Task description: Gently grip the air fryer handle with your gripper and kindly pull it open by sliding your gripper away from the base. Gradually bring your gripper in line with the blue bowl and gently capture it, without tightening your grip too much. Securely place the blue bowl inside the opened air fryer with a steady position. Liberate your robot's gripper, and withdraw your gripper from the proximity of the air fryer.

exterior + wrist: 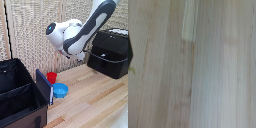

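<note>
The black air fryer point(110, 52) stands on the wooden table at the exterior view's right, against the wicker wall. I cannot make out its handle. The blue bowl point(60, 90) sits upright and empty on the table, beside the crate's blue panel. My gripper point(80, 55) hangs in the air at the end of the white arm, just left of the fryer and well above and to the right of the bowl. Its fingers are too blurred to read. The wrist view shows mostly bare wood point(213, 75), with no fingers in it.
A big black fabric crate point(20, 95) with a blue panel point(44, 86) fills the exterior view's lower left. A small red cup point(51, 77) stands just behind the bowl. The wrist view shows a pale strip point(188, 22) and a dark shape at the edge point(129, 50).
</note>
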